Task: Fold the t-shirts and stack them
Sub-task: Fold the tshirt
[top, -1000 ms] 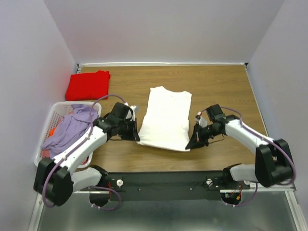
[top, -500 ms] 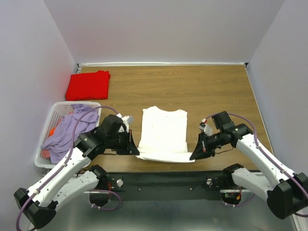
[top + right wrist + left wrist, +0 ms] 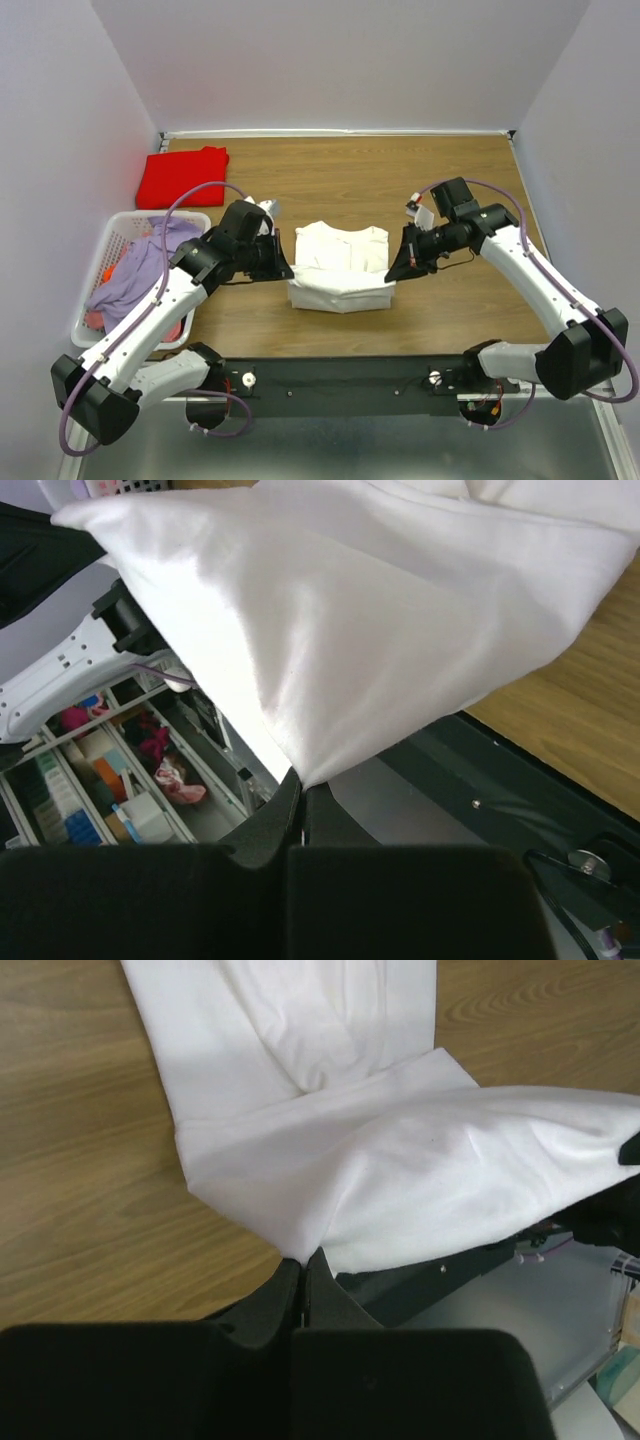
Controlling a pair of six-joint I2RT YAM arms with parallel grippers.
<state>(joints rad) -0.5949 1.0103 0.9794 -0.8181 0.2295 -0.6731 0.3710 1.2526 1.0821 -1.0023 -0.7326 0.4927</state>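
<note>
White cloth occupies the centre of the top view: the white shirt (image 3: pixel 340 262) lies on the wooden surface (image 3: pixel 450 180), collar toward 12 o'clock and a folded edge toward 6 o'clock. The left hand (image 3: pixel 285 272), at 9 o'clock of the shirt, is closed on one corner of the upper layer. The right hand (image 3: pixel 390 274), at 3 o'clock, is closed on the opposite corner. The edge held between them hangs well above the layer resting flat on the surface.

Left wrist view: the left hand (image 3: pixel 303 1258) has its fingers pressed together on a pinched point of the white shirt (image 3: pixel 400 1170). The lifted layer stretches toward 3 o'clock, and the flat part lies on the surface (image 3: pixel 80 1160) toward 12 o'clock.

Right wrist view: the right hand (image 3: pixel 300 778) likewise pinches a corner of the white shirt (image 3: pixel 350 630), which spreads as a sheet toward 12 o'clock. A strip of surface (image 3: pixel 590 710) shows at 3 o'clock.

The red shirt (image 3: pixel 182 176), folded flat, lies at 10 o'clock near the far-left corner of the surface, well apart from the white one. A white basket (image 3: pixel 120 222) stands at 9 o'clock by the left edge, holding a purple cloth (image 3: pixel 145 265).
</note>
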